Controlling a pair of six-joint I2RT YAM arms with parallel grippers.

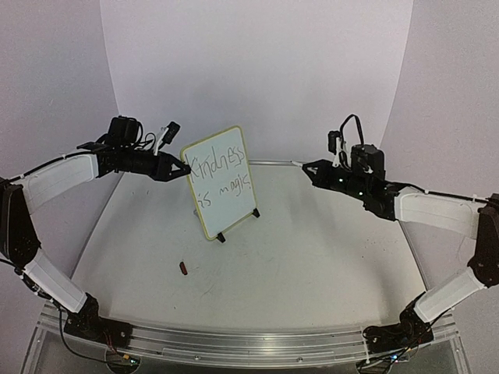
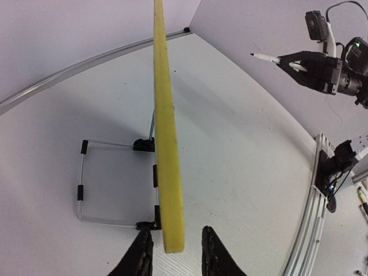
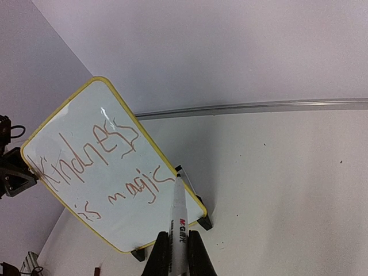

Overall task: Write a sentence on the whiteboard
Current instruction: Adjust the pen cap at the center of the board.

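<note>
Left wrist: left gripper (image 2: 176,231) narrowly parted astride whiteboard (image 2: 167,144) edge, gaps both sides; right gripper (image 3: 178,234) clamps marker (image 3: 179,201), right of whiteboard.

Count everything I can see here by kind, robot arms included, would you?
Robot arms: 2, left arm and right arm
Whiteboard: 1
Marker: 1, held by the right arm
Small dark red piece, lying loose: 1
Total: 5
</note>
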